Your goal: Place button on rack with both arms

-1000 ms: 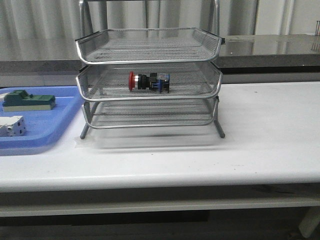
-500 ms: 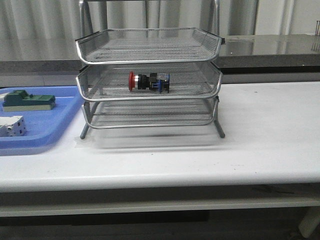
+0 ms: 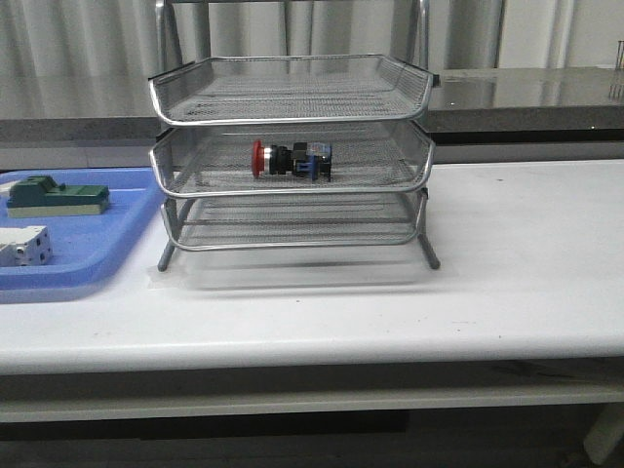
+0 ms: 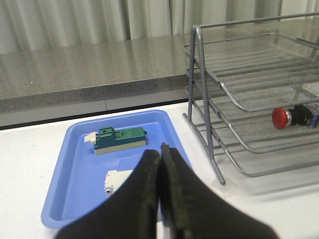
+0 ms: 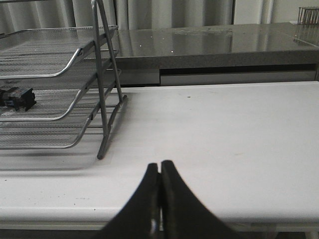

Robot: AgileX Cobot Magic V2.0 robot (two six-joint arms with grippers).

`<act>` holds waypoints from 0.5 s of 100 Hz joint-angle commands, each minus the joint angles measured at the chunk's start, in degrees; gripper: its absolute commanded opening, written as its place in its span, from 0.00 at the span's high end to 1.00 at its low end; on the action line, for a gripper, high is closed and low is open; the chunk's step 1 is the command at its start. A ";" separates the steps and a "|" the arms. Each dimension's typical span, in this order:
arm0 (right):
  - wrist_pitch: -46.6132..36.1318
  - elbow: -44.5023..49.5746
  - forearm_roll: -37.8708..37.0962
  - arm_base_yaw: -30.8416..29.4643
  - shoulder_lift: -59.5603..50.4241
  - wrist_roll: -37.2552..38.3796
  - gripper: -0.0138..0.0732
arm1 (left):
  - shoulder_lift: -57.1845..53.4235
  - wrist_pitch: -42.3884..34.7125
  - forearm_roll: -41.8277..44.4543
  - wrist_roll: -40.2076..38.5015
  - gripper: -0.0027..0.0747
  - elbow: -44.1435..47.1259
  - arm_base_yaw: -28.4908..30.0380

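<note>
The button (image 3: 291, 159), red head to the left, lies on its side on the middle tier of the silver wire rack (image 3: 289, 102) in the front view. It also shows in the left wrist view (image 4: 291, 116), and its black rear end shows in the right wrist view (image 5: 17, 96). No arm shows in the front view. My left gripper (image 4: 160, 149) is shut and empty, held over the blue tray, left of the rack (image 4: 234, 89). My right gripper (image 5: 160, 165) is shut and empty, near the table's front edge, right of the rack (image 5: 75, 64).
A blue plastic tray (image 3: 122, 234) lies left of the rack with a green block (image 3: 54, 195) and a white box (image 3: 24, 245) in it. The tray (image 4: 79, 174), green block (image 4: 119, 139) and white box (image 4: 117, 180) show in the left wrist view. A grey counter (image 3: 526, 93) runs behind the table.
</note>
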 commanded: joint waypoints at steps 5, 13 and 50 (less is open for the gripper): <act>-4.70 -0.95 -0.39 -0.37 -0.97 -0.03 0.92 | -1.59 -4.87 7.36 -7.54 0.99 0.64 0.14; -4.70 -0.95 -0.39 -0.37 -0.97 -0.03 0.92 | -4.27 -6.15 13.83 -16.11 0.99 3.03 0.14; -4.70 -0.95 -0.39 -0.37 -0.97 -0.03 0.92 | -21.44 -9.31 25.76 -30.33 0.99 15.18 0.14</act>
